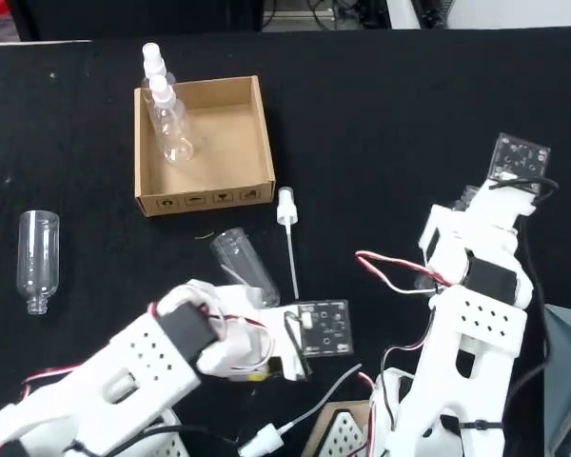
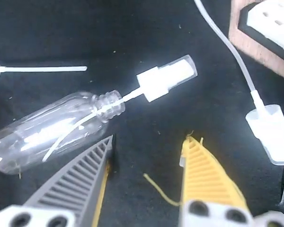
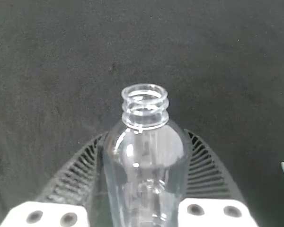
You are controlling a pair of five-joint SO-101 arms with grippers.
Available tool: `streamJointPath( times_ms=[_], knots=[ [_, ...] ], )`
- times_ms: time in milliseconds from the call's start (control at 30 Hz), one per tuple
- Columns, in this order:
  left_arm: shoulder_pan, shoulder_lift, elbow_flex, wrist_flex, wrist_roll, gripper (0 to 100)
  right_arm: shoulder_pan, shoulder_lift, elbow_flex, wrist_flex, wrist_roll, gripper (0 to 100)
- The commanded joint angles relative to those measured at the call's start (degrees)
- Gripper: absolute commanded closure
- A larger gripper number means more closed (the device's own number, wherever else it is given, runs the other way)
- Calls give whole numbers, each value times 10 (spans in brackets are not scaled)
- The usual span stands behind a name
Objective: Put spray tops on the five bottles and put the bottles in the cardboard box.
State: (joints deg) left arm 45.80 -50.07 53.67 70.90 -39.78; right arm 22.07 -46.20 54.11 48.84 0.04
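While the white spray top point(image 2: 165, 78) has only its thin tube threaded into the clear plastic bottle point(image 2: 52, 135) lying on the black table point(image 1: 381, 114), its collar sits just off the threaded neck. That is where trouble could start. The left gripper point(image 2: 149, 140) hangs released, its grey and yellow fingers point(image 2: 80, 184) spread just beside the bottle. A careless push from it would likely roll the round bottle or kink the tube instead of seating the collar.

The right gripper point(image 3: 146, 137) is clenched on a second clear bottle with an open neck point(image 3: 144, 118), mouth pointing away from the wrist. The slick wall could twist in that grip if a top is pressed on off-axis.

Two more loose spray tops lie near, one point(image 2: 270, 135) close to the yellow finger and one point(image 1: 286, 208) in front of the box. Their long tubes could snag a passing finger.

The brown cardboard box point(image 1: 205, 198) holds two capped bottles point(image 1: 171, 129), leaning together in a far corner. A fifth, uncapped bottle point(image 1: 37, 259) lies on the table well apart from the box.
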Motion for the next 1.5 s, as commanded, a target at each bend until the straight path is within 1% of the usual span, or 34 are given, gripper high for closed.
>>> streamJointPath(
  times_ms=[0, 200, 367, 467, 567, 700, 800, 900, 1000, 1200, 1467],
  knots=[
    [15, 43, -36, -45, -5, 785, 15, -19, -60, 2, 6, 878],
    [15, 69, -36, -61, -5, 785, 14, -5, -129, 52, 17, 879],
    [15, 71, -36, -61, -8, 785, 14, 91, -230, 110, 31, 879],
    [16, 76, -36, -60, -33, 785, 14, 149, -299, 155, 32, 879],
    [17, 76, -36, -61, -34, 785, 15, 192, -356, 190, 32, 879],
    [47, 77, -36, -61, -34, 785, 15, 233, -406, 214, 33, 879],
    [67, 77, -36, -61, -34, 785, 15, 263, -431, 228, 52, 879],
    [76, 77, -36, -64, -35, 785, 16, 295, -451, 238, 55, 879],
    [80, 78, -30, -89, -35, 785, 16, 312, -454, 238, 55, 879],
    [80, 81, -29, -107, -35, 785, 27, 316, -440, 235, 55, 879],
    [80, 193, -36, -161, -35, 785, 30, 317, -405, 211, 55, 879]
  ],
)
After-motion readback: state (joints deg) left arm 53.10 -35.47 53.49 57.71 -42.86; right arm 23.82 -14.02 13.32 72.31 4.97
